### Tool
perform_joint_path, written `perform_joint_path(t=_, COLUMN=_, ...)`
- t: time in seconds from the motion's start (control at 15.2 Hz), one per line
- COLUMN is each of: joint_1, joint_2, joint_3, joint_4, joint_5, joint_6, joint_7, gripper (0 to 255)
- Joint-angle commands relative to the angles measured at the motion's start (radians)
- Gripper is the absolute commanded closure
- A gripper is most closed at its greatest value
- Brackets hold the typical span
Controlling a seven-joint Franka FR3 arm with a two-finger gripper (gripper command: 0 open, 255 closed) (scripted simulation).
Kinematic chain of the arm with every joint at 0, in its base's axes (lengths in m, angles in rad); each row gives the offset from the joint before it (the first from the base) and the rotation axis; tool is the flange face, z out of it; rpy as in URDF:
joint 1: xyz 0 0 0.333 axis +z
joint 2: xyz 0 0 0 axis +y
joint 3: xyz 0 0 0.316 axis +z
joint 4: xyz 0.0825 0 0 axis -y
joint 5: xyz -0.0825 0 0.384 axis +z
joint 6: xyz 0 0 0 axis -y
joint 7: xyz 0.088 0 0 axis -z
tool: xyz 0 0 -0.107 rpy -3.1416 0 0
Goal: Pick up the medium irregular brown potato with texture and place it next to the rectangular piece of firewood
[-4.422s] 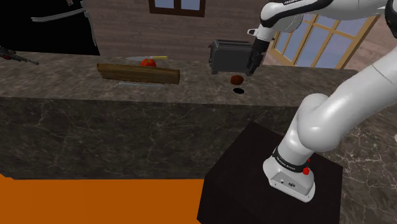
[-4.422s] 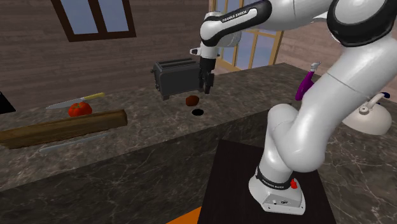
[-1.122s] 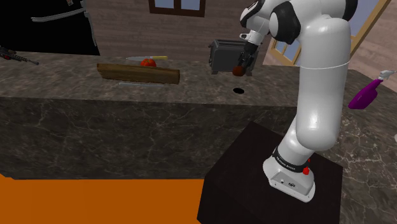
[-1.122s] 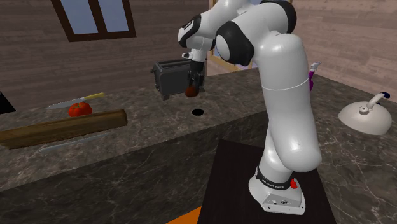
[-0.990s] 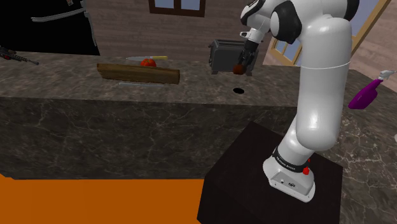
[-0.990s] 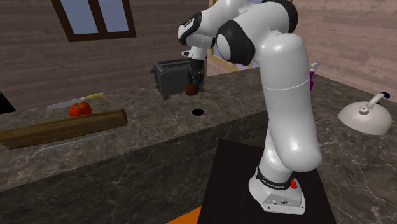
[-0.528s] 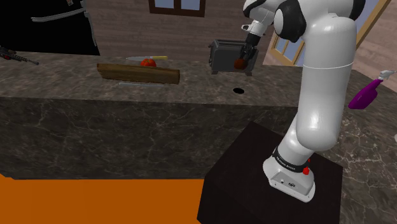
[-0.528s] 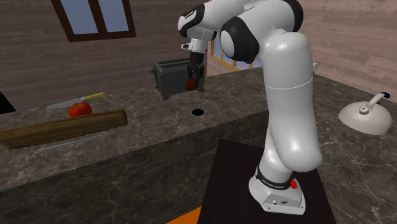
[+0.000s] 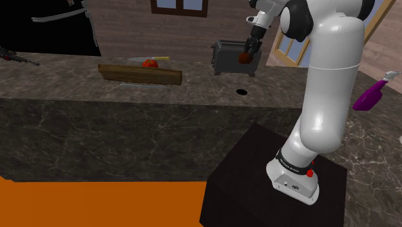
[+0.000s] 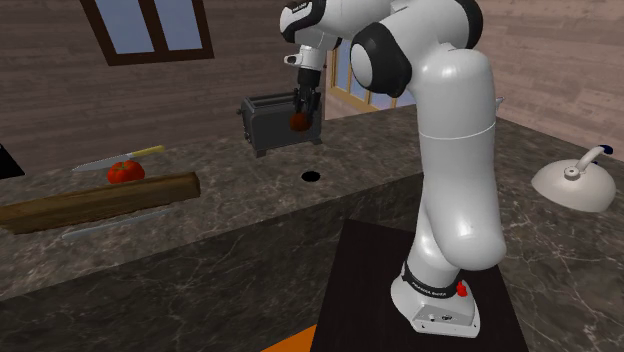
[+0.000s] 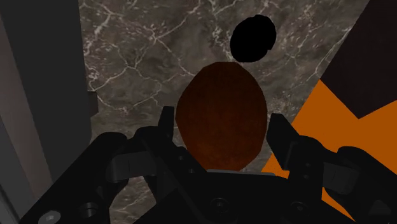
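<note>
My black gripper (image 9: 245,58) hangs high above the marble counter (image 9: 193,87), in front of the dark toaster (image 9: 227,55), and is shut on a small reddish-brown potato (image 9: 244,59). The second exterior view has the gripper (image 10: 300,121) and the potato (image 10: 299,122) at the toaster's (image 10: 268,120) right end. In the wrist view the potato (image 11: 220,114) sits clasped between the fingers (image 11: 167,125), over the counter and a round black spot (image 11: 252,38). The long brown piece of firewood (image 9: 140,74) lies far off toward the shoulder view's left, and is also seen in the second exterior view (image 10: 100,201).
A red tomato (image 9: 150,64) and a yellow-handled knife (image 9: 147,59) lie just behind the firewood. The round black spot (image 9: 241,91) marks the counter below the gripper. A purple spray bottle (image 9: 370,97) stands at the right. A white lamp-like thing (image 10: 575,185) sits on the side counter.
The gripper has risen with the potato, from just above the counter to the toaster's top height. Earlier still, the potato lay on the counter beneath the gripper.
</note>
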Motion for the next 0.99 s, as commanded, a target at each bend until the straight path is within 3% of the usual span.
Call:
perform_joint_path(t=0.0, joint_1=-0.001, joint_2=-0.007, joint_3=-0.003, joint_4=0.023, joint_5=-0.006, joint_6=-0.025, joint_7=0.011, gripper=255)
perform_joint_path(t=0.33, joint_1=-0.014, joint_2=-0.009, joint_3=-0.005, joint_4=0.088, joint_5=-0.01, joint_6=-0.086, joint_7=0.029, gripper=255)
perform_joint_path(t=0.66, joint_1=0.14, joint_2=-0.102, joint_3=0.002, joint_4=0.001, joint_5=-0.06, joint_6=-0.007, joint_7=0.165, gripper=255)
perform_joint_path(t=0.92, joint_1=0.235, joint_2=-0.155, joint_3=0.025, joint_4=-0.044, joint_5=-0.087, joint_6=0.046, joint_7=0.272, gripper=255)
